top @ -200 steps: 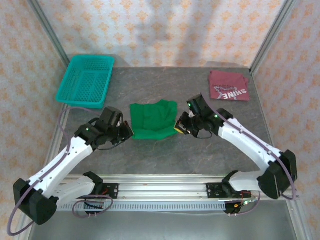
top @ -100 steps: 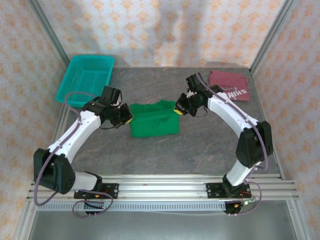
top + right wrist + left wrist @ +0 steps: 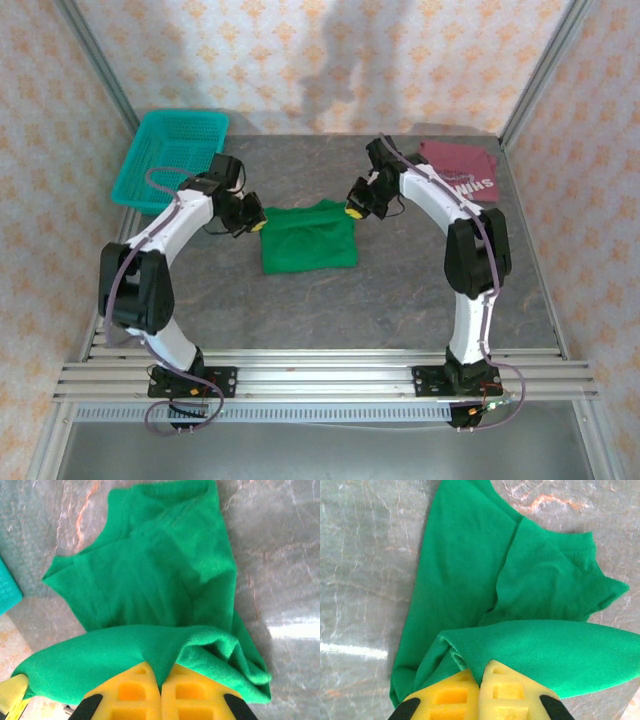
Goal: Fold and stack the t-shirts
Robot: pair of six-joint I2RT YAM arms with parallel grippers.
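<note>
At the ten o'clock corner of the bench sits a teal basket. The left claw is pressed together on the ten o'clock corner of the green shirt, holding that edge lifted and doubled over. The shirt itself lies mid-bench. The right claw pinches the shirt's two o'clock corner in the same way. This fold looks underway, not finished. At the bench's two o'clock the maroon shirt lies as a compact rectangle, seemingly already folded. Stacking the two shirts is yet to be done.
</note>
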